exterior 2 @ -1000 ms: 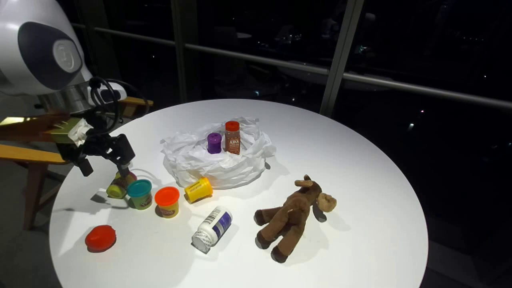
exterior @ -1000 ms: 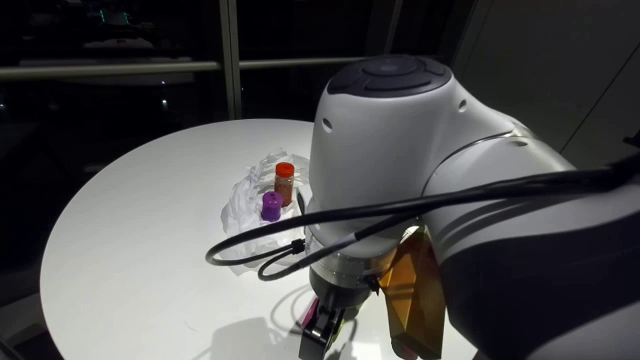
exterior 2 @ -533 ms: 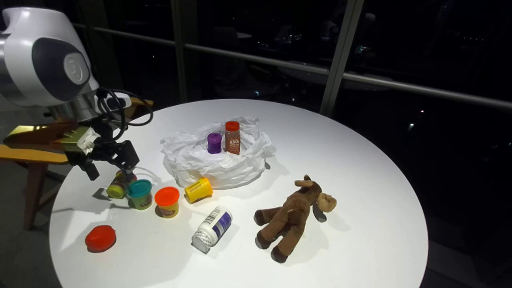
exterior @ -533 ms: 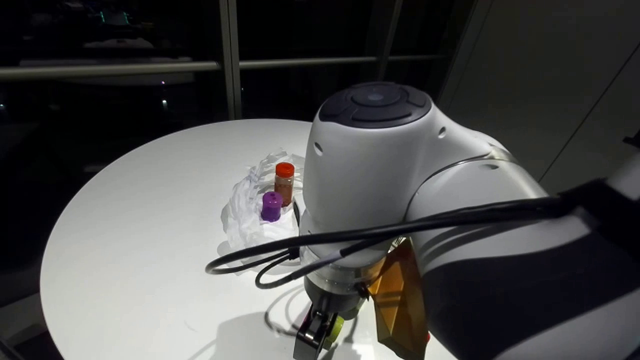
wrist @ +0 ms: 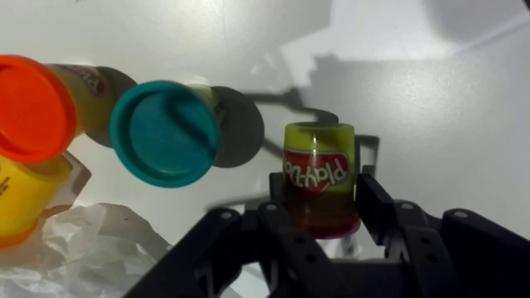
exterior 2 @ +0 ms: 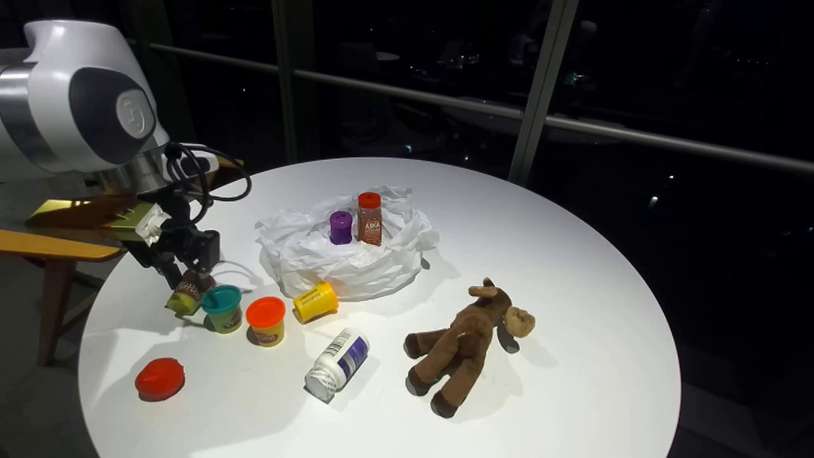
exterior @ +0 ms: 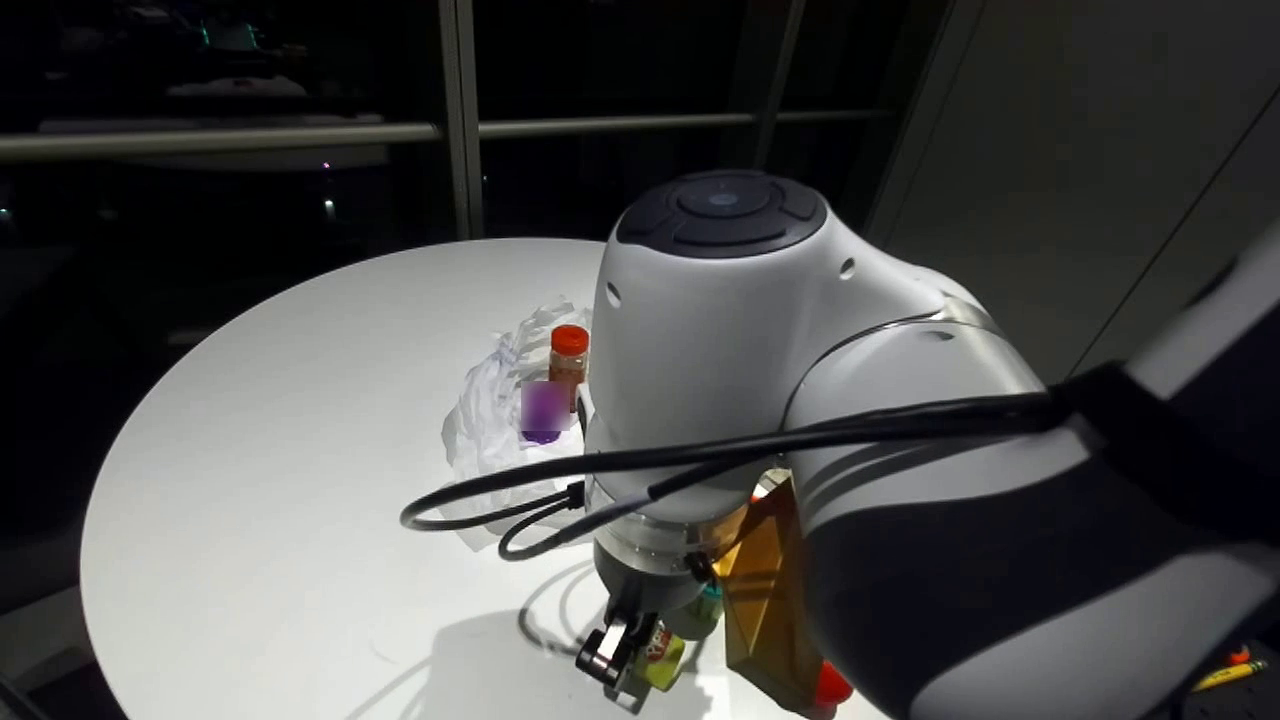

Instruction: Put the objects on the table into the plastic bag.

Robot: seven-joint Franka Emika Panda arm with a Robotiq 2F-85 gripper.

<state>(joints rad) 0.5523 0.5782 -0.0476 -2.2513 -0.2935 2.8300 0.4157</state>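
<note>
My gripper (wrist: 321, 182) is shut on a yellow-green can (wrist: 319, 138) with a red label and pinkish lid; a finger presses each side. The can lies tilted low over the white table (exterior 2: 559, 267). Beside it stand a teal-lidded can (exterior 2: 222, 308) and an orange-lidded can (exterior 2: 266, 321). A yellow can (exterior 2: 316, 302) lies on its side against the crumpled plastic bag (exterior 2: 286, 254). Within the bag's film stand a purple cylinder (exterior 2: 341, 228) and a red-capped jar (exterior 2: 369, 222). Elsewhere lie a white bottle (exterior 2: 337, 362), a red lump (exterior 2: 160, 380) and a brown plush (exterior 2: 470, 343).
In the wrist view the teal lid (wrist: 165, 134) sits close to the left of my fingers. Black cables (exterior: 480, 520) loop out from the wrist above the table. A wooden chair (exterior 2: 57, 245) stands at the table's edge under the arm.
My gripper has come lower and over toward the cans, and its fingers have closed from wide apart onto the yellow-green can. That can has turned, showing its label. Everything else is still.
</note>
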